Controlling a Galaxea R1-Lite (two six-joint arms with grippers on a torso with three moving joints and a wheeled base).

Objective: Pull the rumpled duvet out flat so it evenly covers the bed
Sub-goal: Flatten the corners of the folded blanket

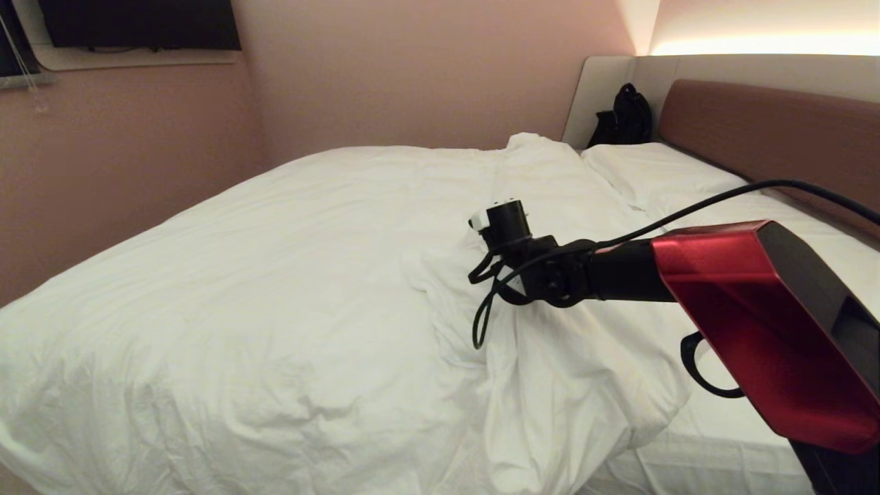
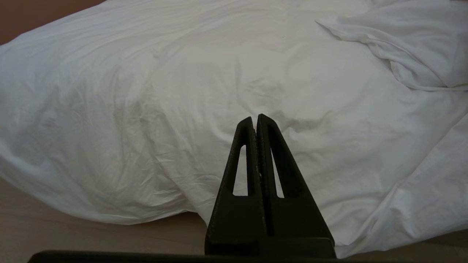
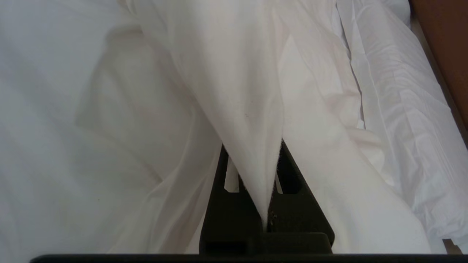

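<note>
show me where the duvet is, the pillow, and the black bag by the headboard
duvet (image 1: pixel 275 275): head view, on its broad creased top surface.
pillow (image 1: pixel 653 175): head view, on its upper face near the headboard.
black bag (image 1: pixel 625 117): head view, on the middle of its body in the corner.

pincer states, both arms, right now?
Left pincer: closed, empty, clear of the duvet.
Right pincer: closed on a fold of the duvet.

You are looking at a right arm (image 1: pixel 749 302) wearing a glossy red shell with a black side panel, narrowing into a black wrist carrying a small white-tipped module. Black cables are looping along it. Both the left gripper (image 2: pixel 255 118) and right gripper (image 3: pixel 252 171) are showing matte black, slotted, wedge-shaped fingers.
</note>
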